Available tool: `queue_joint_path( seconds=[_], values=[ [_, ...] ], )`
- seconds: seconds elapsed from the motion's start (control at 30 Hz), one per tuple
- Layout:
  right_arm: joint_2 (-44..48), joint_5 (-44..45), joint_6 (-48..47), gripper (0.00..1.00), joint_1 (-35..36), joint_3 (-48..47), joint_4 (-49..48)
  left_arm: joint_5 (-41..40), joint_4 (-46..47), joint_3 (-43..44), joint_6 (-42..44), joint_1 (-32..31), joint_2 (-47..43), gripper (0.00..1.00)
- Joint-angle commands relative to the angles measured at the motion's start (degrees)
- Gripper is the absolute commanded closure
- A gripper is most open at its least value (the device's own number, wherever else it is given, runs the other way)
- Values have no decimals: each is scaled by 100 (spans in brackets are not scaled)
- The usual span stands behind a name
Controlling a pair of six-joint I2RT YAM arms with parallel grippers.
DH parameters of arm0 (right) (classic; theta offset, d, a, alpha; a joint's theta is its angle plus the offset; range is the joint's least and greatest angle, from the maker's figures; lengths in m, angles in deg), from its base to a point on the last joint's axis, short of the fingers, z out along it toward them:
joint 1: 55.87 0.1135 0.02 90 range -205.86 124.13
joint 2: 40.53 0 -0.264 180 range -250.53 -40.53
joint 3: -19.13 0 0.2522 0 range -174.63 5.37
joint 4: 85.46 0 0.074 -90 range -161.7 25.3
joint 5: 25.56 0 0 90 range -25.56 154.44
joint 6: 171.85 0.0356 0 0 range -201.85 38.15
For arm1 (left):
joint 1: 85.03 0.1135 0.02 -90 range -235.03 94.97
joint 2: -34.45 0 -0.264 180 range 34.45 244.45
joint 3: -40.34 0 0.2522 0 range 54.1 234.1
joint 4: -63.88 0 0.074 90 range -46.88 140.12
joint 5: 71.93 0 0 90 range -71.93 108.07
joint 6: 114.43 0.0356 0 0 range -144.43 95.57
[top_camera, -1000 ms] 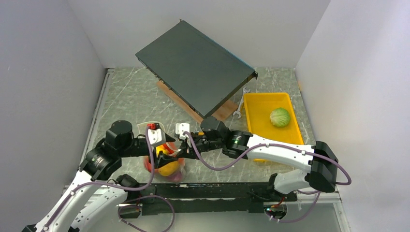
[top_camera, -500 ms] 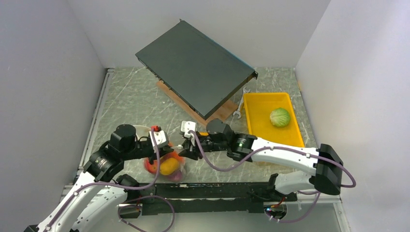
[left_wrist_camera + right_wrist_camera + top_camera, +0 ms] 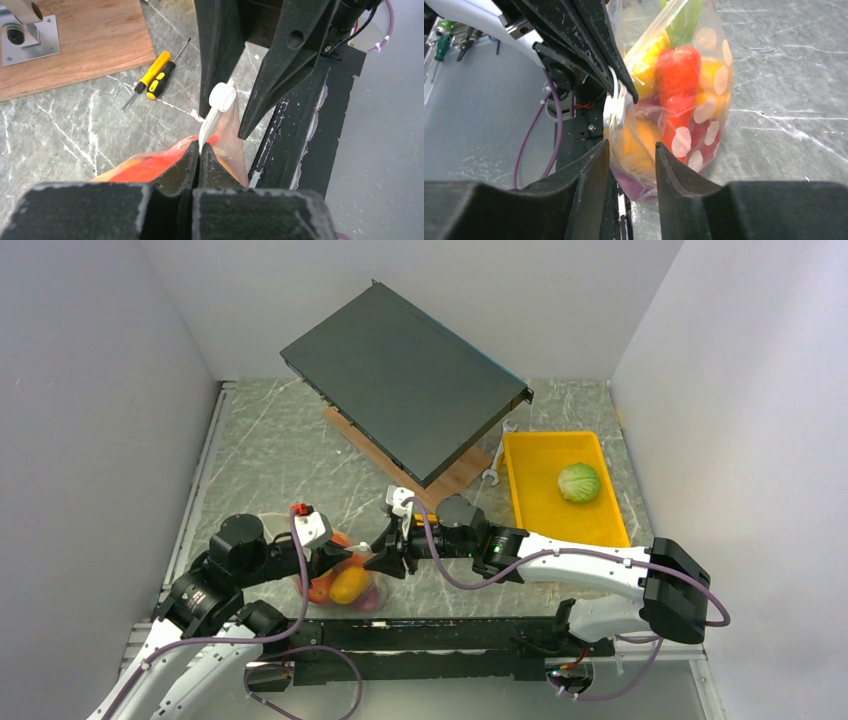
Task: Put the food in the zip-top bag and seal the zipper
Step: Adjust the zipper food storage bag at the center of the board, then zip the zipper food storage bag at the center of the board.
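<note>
Food (image 3: 676,75) fills the dotted bag (image 3: 711,131), which sits at the near edge of the table (image 3: 270,450) between your two arms. Red, yellow, orange and purple pieces press against the clear wall, and a green piece shows near the top.

Your left claw (image 3: 199,152) is closed tight, with no gap between its fingers, and it pinches the zipper (image 3: 651,34) at the bag's top edge. Just past that pinch the strip ends in a white tab (image 3: 222,96).

Your right claw (image 3: 631,145) is partly open and has hold of nothing. Its two fingers stand on either side of the tab end of the bag, and the left wrist view shows a gap on only one side of the tab. In the right wrist view the bag's corner lies between those fingers, but you cannot tell whether their inner faces touch the plastic. You also cannot tell whether the zipper is pressed shut along its whole length.

One cabbage (image 3: 578,482) lies in the yellow tray (image 3: 535,502) on the right side of the table, well apart from the bag.

Two screwdrivers (image 3: 154,69) — one yellow-handled, one yellow and black — lie side by side on the table just beside a wooden board (image 3: 75,40). A big black slab (image 3: 400,380) lies at the far side.
</note>
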Motion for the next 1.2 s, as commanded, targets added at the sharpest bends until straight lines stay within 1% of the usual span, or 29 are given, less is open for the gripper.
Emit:
queue_joint_path(
  seconds=[0.0, 0.07, 0.1, 0.17, 0.2, 0.3, 0.47, 0.5, 0.53, 0.57, 0.6, 0.63, 0.7, 0.77, 0.8, 0.87, 1.0, 1.17],
  values=[
    [126, -420, 125, 66, -12, 102, -954, -10, 297, -16, -297, 12, -131, 100],
    [54, -398, 54, 76, -15, -30, -791, 6, 303, -21, -346, 11, -151, 100],
    [21, -389, 22, 78, -19, -88, -731, 49, 338, -24, -375, 18, -165, 100],
    [-10, -343, 15, 77, -17, -98, -761, 192, 368, -23, -433, 18, -171, 100],
    [-21, -346, 1, 76, -17, -109, -793, 224, 390, -9, -455, 11, -170, 100],
    [-139, -414, -33, 75, -18, -240, -726, 194, 372, 51, -509, 17, -124, 100],
    [-271, -616, 16, 75, -9, -341, -799, 200, 406, 80, -613, 12, -27, 100],
    [-272, -632, 25, 77, -7, -348, -831, 202, 423, 75, -635, 10, -26, 100],
    [-282, -644, 22, 84, -6, -351, -841, 205, 433, 73, -635, 12, -28, 100],
    [-283, -612, 0, 99, -10, -352, -826, 204, 441, 85, -639, 11, -25, 100],
    [-259, -560, -12, 100, -8, -326, -792, 222, 444, 108, -830, 16, -30, 100],
    [-224, -555, -33, 100, -8, -255, -847, 264, 448, 149, -910, 12, -30, 90],
    [-118, -427, 31, 100, -9, -85, -1024, 462, 499, 201, -1044, 16, -40, 62],
    [-47, -388, 64, 100, -8, 3, -1098, 815, 698, 209, -1305, 18, -41, 44],
    [-24, -421, 58, 100, -10, 15, -1083, 1000, 840, 224, -1403, 13, -14, 40],
    [-9, -555, 36, 100, -7, 31, -1102, 1120, 910, 325, -1554, 15, 112, 38],
    [-2, -680, 23, 100, -10, 99, -1186, 1086, 795, 619, -1458, 8, 531, 39],
    [36, -769, -39, 100, -6, 75, -1127, 1458, 657, 836, -1116, 10, 976, 41]
  ],
)
